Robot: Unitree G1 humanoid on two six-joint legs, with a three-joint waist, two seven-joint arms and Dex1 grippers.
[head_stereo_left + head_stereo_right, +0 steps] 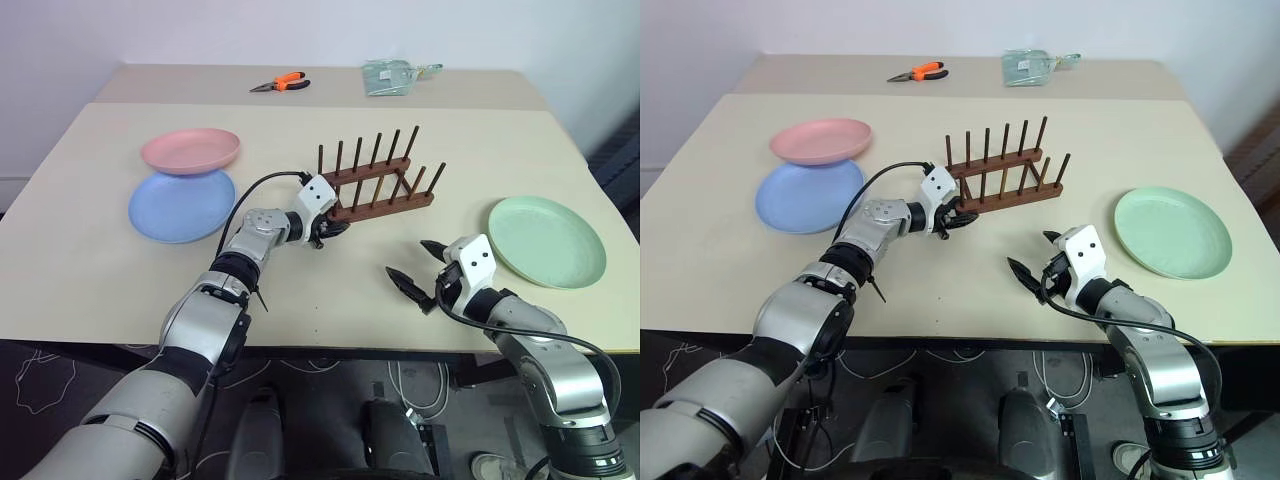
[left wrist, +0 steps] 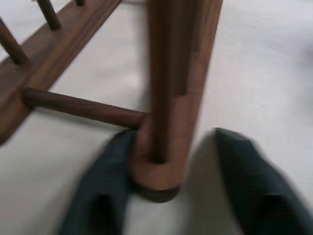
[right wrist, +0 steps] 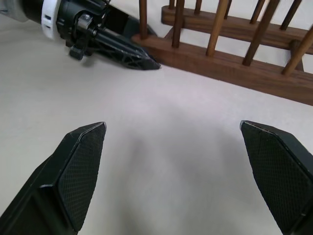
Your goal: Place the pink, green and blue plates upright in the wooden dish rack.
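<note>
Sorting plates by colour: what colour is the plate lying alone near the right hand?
Pale mint green plate, clearest in the left eye view.

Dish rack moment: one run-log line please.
left gripper: fingers astride near rail end of dish rack | right gripper: open, empty | pink plate, blue plate, green plate: flat on table
</note>
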